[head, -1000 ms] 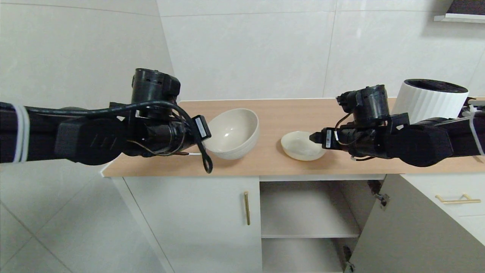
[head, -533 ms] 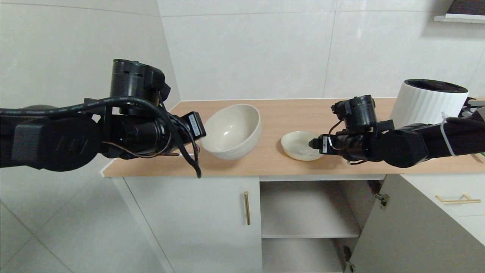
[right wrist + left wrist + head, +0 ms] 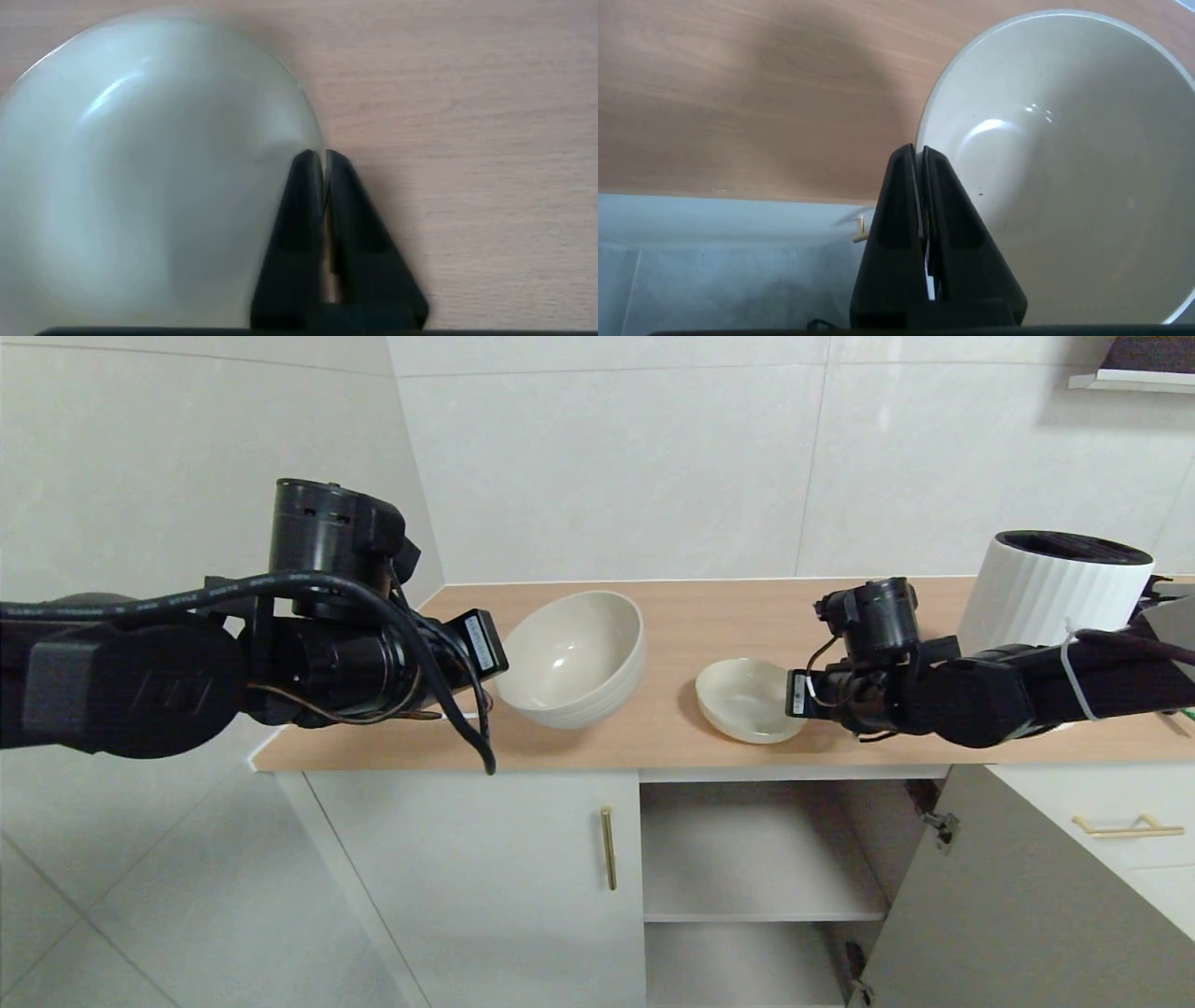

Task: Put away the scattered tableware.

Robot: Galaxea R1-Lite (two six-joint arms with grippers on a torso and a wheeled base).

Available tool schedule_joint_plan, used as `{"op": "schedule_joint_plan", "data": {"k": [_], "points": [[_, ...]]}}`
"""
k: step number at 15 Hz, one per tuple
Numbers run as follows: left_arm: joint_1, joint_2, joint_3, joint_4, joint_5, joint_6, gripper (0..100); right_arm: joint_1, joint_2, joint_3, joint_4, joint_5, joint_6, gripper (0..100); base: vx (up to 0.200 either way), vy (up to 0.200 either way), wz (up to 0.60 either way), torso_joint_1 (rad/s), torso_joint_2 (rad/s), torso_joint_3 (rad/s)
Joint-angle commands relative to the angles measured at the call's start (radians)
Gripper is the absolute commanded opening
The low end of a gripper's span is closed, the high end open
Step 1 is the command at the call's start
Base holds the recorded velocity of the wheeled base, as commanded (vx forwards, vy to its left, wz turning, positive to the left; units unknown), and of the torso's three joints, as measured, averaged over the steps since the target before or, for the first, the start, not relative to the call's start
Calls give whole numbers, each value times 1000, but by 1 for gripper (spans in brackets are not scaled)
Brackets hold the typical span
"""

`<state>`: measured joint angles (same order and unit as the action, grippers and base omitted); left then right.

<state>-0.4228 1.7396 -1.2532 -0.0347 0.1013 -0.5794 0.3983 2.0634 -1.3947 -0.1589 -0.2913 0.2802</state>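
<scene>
In the right hand [image 3: 324, 161], pinched shut, sits the rim of the small bowl [image 3: 159, 159], which lies on the tabletop [image 3: 691, 607] straight above the open cupboard [image 3: 756, 859] — the shorter way down, I judge. The left hand [image 3: 924, 154], clamped likewise on the big bowl [image 3: 1064, 168], holds it tilted above the closed door [image 3: 485, 877] — left of that opening.

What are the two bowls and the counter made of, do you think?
Big bowl: probably glazed ceramic, cream and glossy, with a bright highlight inside and faint ribs outside. Small bowl: paler, slightly milky with a smooth sheen; it could be glass or ceramic, hard to tell. Counter: matte with a wood-grain look; it could be laminate rather than solid wood.
</scene>
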Motion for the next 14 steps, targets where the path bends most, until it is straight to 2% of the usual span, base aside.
{"op": "schedule_joint_plan", "data": {"k": [1, 5, 8, 9, 10, 11, 12, 14], "points": [[-1, 0, 0, -1, 0, 0, 0, 1, -8, 0, 1, 0, 1, 0, 0, 0, 0, 0, 0, 0], [1, -2, 0, -1, 0, -2, 0, 1, -32, 5, 1, 4, 7, 0, 0, 0, 0, 0, 0, 0], [1, -20, 5, -1, 2, -2, 0, 8, -129, 60, 6, 43, 24, 0, 0, 0, 0, 0, 0, 0], [1, -63, 37, -1, -2, 1, 0, 19, -221, 114, 6, 130, 24, 0, 0, 0, 0, 0, 0, 0], [1, -81, 55, -1, -6, 9, 0, 22, -256, 134, 6, 169, 24, 0, 0, 0, 0, 0, 0, 0], [1, -127, 103, -1, -20, 55, 0, 24, -324, 184, 13, 225, 22, 0, 0, 0, 0, 0, 0, 0], [1, -163, 132, -1, -35, 79, 0, 24, -381, 230, 33, 259, 19, 0, 0, 0, 0, 0, 0, 0], [-1, -232, 193, -1, -83, 104, 0, 24, -480, 301, 102, 379, 14, 0, 0, 0, 0, 0, 0, 0]]}}
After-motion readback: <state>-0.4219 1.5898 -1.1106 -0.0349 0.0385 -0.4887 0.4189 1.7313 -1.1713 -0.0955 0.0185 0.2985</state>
